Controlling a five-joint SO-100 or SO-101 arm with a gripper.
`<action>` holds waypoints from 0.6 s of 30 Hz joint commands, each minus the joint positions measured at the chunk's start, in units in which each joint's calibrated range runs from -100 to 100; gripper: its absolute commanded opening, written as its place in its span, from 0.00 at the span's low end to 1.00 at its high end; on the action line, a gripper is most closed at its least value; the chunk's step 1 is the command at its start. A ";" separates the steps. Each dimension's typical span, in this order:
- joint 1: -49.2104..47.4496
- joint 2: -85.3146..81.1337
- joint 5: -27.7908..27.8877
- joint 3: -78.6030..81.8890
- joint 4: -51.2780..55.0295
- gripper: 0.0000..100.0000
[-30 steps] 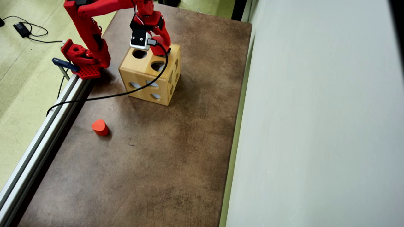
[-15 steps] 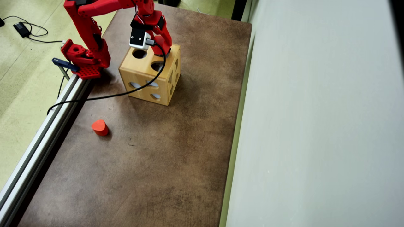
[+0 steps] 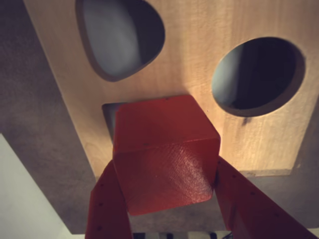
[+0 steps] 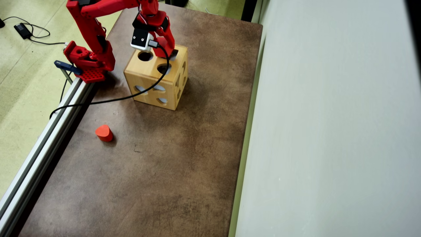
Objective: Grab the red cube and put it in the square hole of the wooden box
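Observation:
In the wrist view my red gripper (image 3: 167, 172) is shut on the red cube (image 3: 164, 152), one finger on each side of it. The cube hangs just over the square hole (image 3: 109, 113) in the top of the wooden box (image 3: 189, 59), covering most of it; only the hole's left corner shows. In the overhead view the gripper (image 4: 169, 49) is over the box's top far corner, and the wooden box (image 4: 154, 77) stands near the arm's base. The cube is hidden there by the arm.
The box top also has a rounded hole (image 3: 119, 35) and a round hole (image 3: 256, 72). A red cylinder-like block (image 4: 104, 133) lies on the brown mat (image 4: 164, 158). An aluminium rail (image 4: 42, 144) runs along the left, a pale wall (image 4: 329, 131) on the right.

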 commanded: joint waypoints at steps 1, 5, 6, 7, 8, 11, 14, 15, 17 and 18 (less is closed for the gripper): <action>0.24 3.01 -0.15 -6.06 0.50 0.02; 0.24 6.58 -0.15 -9.10 0.58 0.02; 0.24 7.17 -0.15 -9.10 0.58 0.02; 0.24 7.51 -0.15 -9.10 0.66 0.02; 0.24 7.51 -0.20 -9.10 0.66 0.02; 0.16 7.51 -0.20 -9.10 1.55 0.02; 0.09 7.51 -0.24 -9.19 3.24 0.02; 0.01 7.43 -0.24 -9.19 3.24 0.02; -0.36 6.92 -0.24 -9.19 3.32 0.02; -0.51 6.66 -0.24 -9.19 3.32 0.02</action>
